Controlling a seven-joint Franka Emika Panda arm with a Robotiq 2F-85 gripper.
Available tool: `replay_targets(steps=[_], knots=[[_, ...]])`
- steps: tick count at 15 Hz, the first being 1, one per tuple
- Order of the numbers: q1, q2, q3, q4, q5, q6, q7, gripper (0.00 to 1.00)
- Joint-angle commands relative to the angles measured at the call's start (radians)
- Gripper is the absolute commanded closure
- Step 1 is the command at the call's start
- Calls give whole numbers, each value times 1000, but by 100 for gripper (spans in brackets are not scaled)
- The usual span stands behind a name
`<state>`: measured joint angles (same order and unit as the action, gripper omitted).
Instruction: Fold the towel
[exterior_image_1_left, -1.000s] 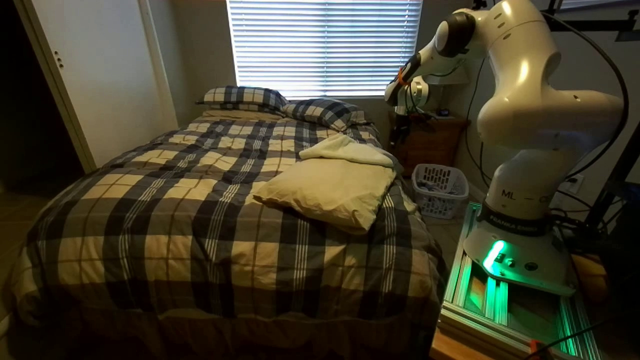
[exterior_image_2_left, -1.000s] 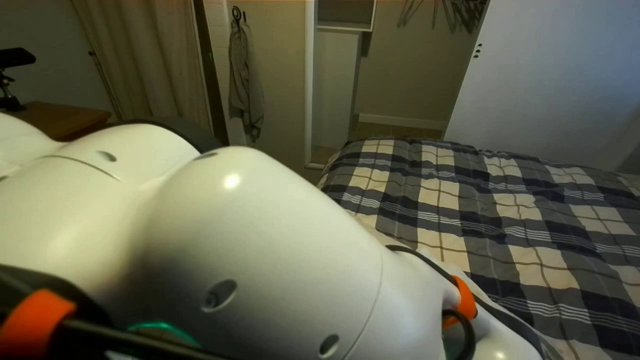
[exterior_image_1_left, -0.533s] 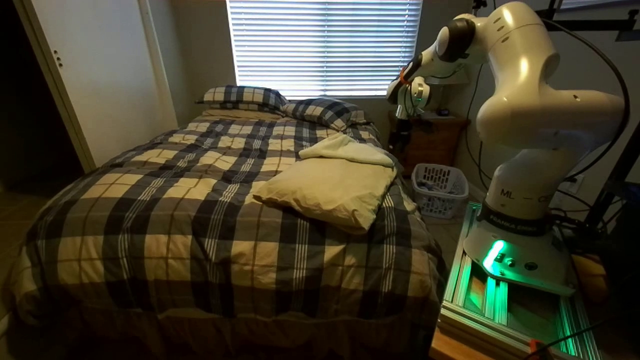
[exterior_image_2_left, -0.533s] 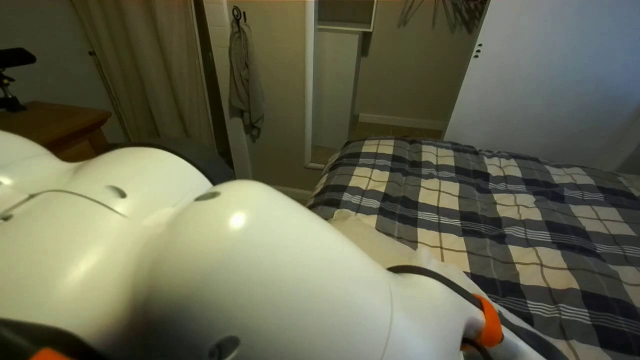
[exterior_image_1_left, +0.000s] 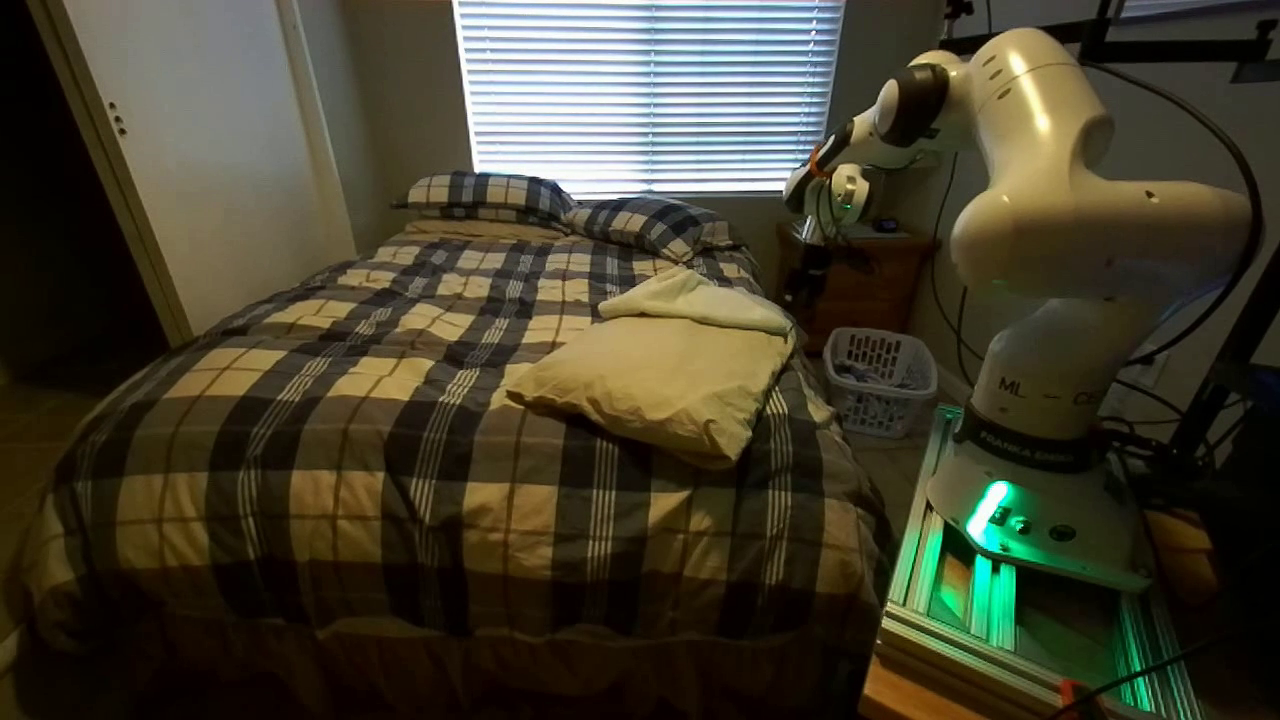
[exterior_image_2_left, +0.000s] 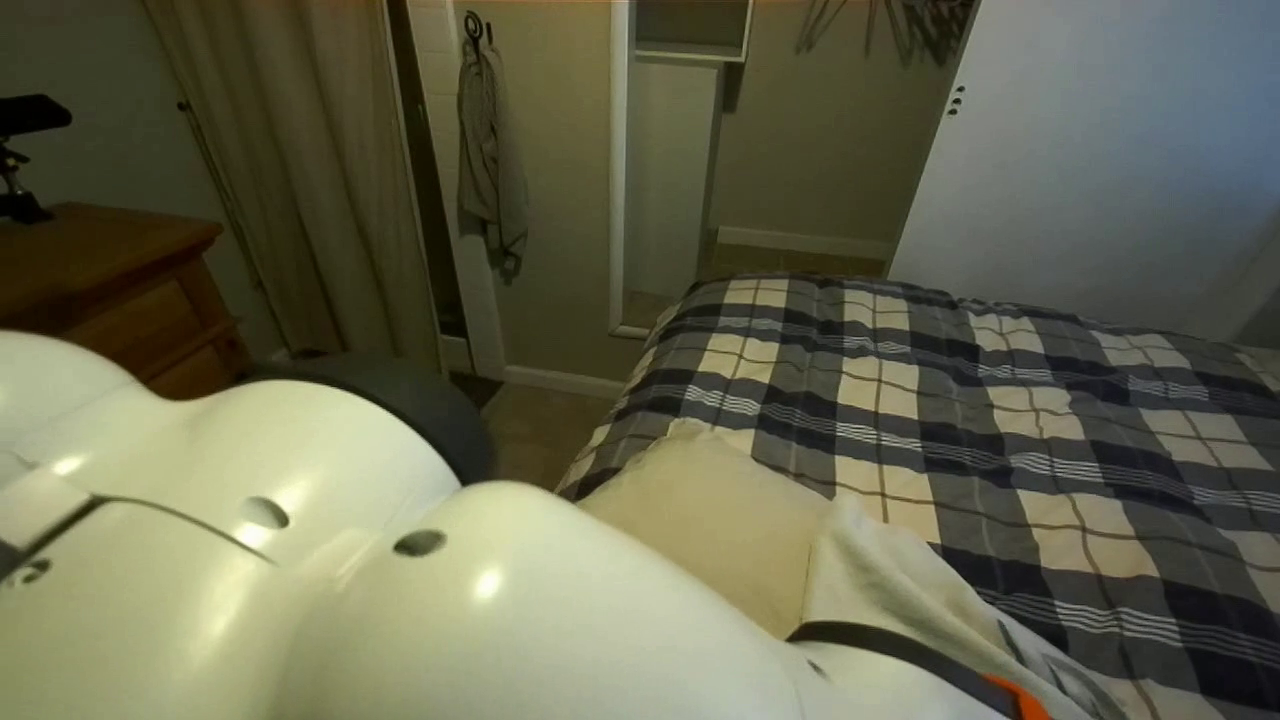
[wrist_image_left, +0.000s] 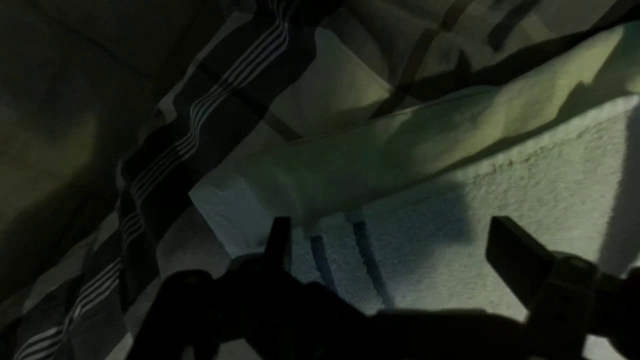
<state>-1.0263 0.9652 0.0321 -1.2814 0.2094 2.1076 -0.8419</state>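
so the towel (exterior_image_1_left: 692, 300) is this fuzzy off-white one with two dark stripes running in from one edge, sitting kinda rumpled with a soft little peak, draped over the far end of the cream pillow (exterior_image_1_left: 655, 382) on the right side of the plaid bed (exterior_image_1_left: 350, 420)

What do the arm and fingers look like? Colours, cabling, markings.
Glossy white arm, rounded links, dark joint cover, black cable, orange strap. Dark collar lettered FRANKA; green light on the base. Fingers look black, blocky.
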Motion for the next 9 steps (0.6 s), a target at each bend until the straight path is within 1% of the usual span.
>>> replay_targets(steps=[1,2,6,9], knots=[[-30,73,29,92,45,-12,-44,0],[-40,87,41,111,57,-22,-52,0],[-65,135,79,166,98,0,-61,0],[-74,162,86,205,97,-10,-43,0]])
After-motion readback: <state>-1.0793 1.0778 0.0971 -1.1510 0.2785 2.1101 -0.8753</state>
